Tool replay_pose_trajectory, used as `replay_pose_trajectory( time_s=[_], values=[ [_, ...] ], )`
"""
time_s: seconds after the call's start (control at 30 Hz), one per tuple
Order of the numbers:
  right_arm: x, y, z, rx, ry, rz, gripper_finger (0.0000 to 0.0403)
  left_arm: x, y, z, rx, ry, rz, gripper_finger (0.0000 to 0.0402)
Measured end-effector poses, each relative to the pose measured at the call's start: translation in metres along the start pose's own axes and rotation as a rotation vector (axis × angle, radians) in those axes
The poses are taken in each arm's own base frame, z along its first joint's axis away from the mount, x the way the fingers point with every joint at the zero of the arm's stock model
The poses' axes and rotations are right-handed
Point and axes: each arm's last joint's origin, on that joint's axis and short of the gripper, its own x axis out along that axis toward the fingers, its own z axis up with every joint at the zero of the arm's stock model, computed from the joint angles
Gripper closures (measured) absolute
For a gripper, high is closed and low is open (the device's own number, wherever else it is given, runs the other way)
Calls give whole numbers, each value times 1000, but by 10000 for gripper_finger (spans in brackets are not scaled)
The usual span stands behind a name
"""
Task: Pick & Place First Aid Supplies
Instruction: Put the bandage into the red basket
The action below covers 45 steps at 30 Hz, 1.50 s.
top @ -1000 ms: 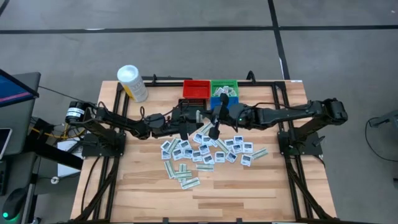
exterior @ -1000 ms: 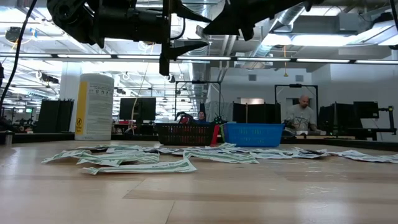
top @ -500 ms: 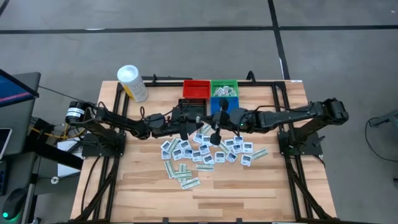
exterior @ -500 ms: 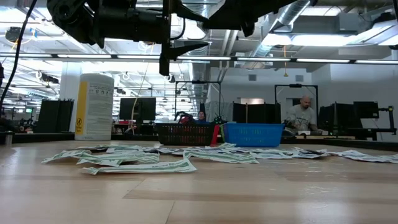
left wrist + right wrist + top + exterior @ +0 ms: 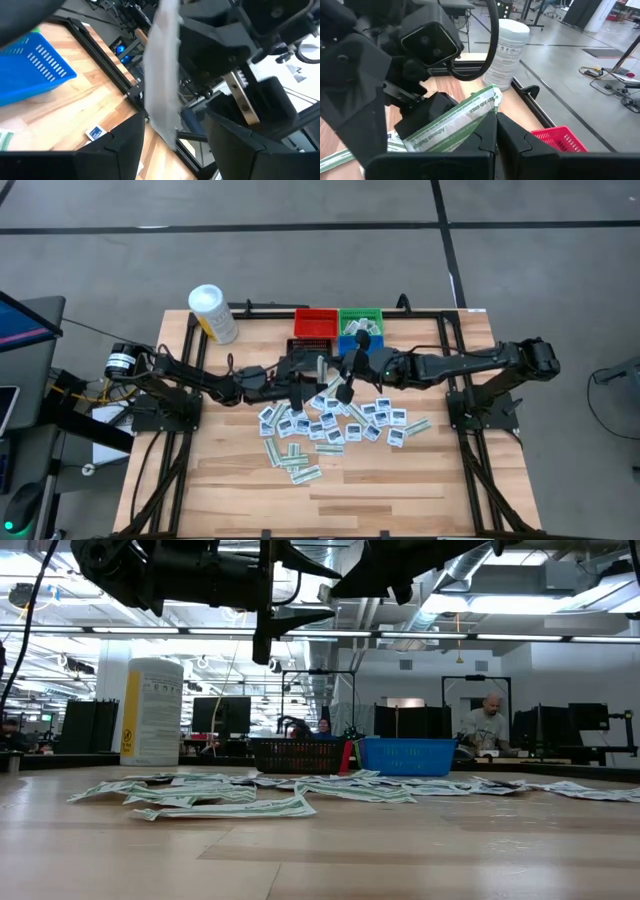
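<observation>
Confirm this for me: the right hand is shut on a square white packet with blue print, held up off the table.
One detail is wrong. The right hand is shut on a narrow green-white strip, not on a square white packet with blue print. The right wrist view shows the strip pinched between its fingers, held up off the table.

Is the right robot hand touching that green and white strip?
Touching. The right wrist view shows the right gripper shut on one end of the green-white strip, its dark fingers pinching the packet between them.
</observation>
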Motion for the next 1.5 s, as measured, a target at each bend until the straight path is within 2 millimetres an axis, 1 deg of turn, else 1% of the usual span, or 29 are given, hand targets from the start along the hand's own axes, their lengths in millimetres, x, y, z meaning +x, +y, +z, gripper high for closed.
replay_pose_trajectory(
  time_s=[0.6, 0.73, 1.0, 1.5],
  values=[
    [-1, 2, 0, 2, -2, 11, 403, 0, 1, 0, 9, -7, 14, 193],
    [-2, 5, 0, 7, -4, 20, 403, 0, 2, 1, 10, -10, 16, 200],
    [-3, 7, 1, 5, -5, 26, 403, 0, 1, 1, 21, -9, 16, 242],
    [-3, 7, 1, 5, -5, 26, 403, 0, 2, 2, 53, -12, 19, 351]
  ],
)
